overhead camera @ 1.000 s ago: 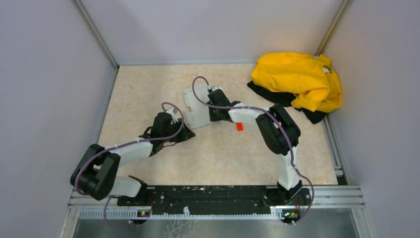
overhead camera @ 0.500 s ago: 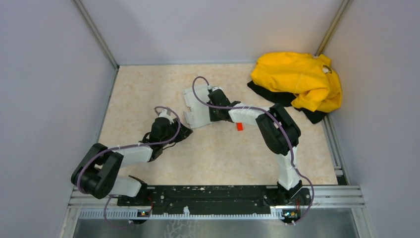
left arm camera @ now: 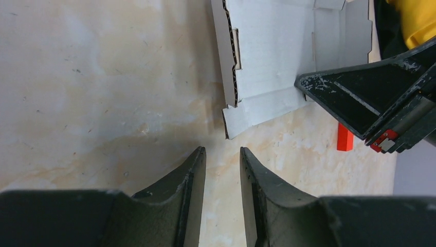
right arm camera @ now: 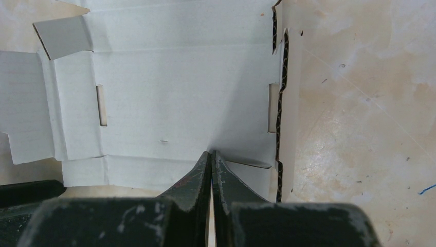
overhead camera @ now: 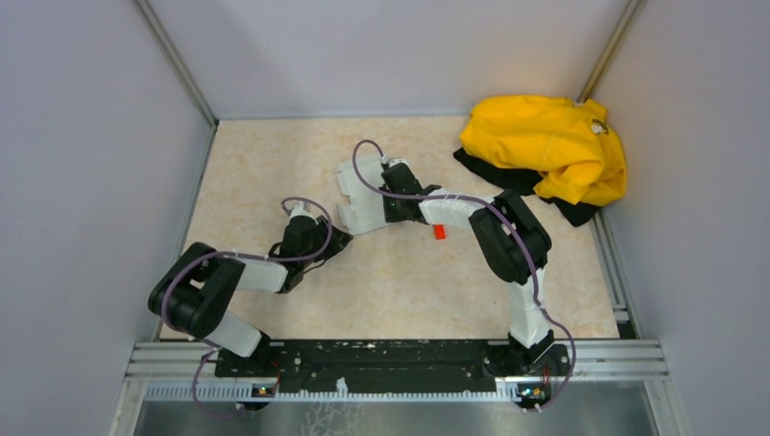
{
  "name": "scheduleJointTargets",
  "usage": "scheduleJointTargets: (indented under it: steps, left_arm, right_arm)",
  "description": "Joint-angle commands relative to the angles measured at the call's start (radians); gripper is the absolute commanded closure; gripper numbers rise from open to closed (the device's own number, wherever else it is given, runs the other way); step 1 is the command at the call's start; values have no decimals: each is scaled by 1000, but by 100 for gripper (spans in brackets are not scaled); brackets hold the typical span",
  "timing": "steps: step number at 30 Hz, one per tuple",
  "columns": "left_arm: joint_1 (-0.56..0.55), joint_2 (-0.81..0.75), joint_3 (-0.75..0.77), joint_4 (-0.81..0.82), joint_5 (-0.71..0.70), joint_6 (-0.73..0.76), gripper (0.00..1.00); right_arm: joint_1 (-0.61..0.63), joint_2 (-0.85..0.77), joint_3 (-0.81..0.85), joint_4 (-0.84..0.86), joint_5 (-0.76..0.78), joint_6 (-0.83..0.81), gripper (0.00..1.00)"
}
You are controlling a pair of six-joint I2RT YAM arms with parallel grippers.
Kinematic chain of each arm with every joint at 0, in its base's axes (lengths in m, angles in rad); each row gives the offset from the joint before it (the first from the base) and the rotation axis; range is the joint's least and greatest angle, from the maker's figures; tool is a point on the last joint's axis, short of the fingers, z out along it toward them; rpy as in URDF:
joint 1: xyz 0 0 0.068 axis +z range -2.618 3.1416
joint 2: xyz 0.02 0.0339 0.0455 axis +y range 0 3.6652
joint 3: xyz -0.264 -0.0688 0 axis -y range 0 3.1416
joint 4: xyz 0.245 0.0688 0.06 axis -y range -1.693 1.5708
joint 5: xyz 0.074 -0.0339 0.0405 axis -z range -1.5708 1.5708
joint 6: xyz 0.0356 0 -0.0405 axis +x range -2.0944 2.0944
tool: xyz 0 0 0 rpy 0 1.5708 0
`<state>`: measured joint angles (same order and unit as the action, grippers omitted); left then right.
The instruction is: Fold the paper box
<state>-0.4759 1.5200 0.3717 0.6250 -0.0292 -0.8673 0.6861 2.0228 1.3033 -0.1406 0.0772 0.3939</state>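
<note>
The paper box [overhead camera: 357, 198] is a flat, pale die-cut sheet with flaps and slots, lying mid-table. In the right wrist view the paper box [right arm camera: 180, 92] fills most of the left two-thirds of the frame. My right gripper [right arm camera: 211, 153] is shut, its tips resting on the sheet near its near edge, with nothing between them. My left gripper [left arm camera: 222, 150] is open and empty, low over the table. Its tips sit just short of the corner of the paper box [left arm camera: 272, 56]. The right gripper's fingers [left arm camera: 360, 98] rest on the sheet's right side.
A yellow garment [overhead camera: 547, 147] over dark cloth lies in the back right corner. A tiny red block [overhead camera: 439, 232] sits on the table beside the right arm and also shows as the red block [left arm camera: 344, 139]. Grey walls close the table on three sides.
The left arm's elbow has swung in towards the right, and its wrist has drawn slightly back. The right arm and the sheet have not moved.
</note>
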Motion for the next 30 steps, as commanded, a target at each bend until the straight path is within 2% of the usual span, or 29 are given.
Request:
scheduleJointTargets:
  steps: [1, 13, 23, 27, 30]
  left_arm:
    - [-4, 52, -15, 79, -37, -44, 62]
    - [-16, 160, 21, 131, -51, -75, 64]
    - [-35, 165, 78, 71, -75, -68, 79]
    - [-56, 139, 121, -18, -107, -56, 83]
    - [-83, 122, 199, -159, -150, -29, 83]
  right_arm:
    - [3, 141, -82, -182, -18, -6, 100]
    - [-1, 139, -89, -176, -16, -6, 100]
    - [-2, 148, -94, -167, -25, -5, 100]
    - [-5, 147, -95, -165, -25, -6, 100]
    - [-6, 149, -95, -163, -27, -6, 100]
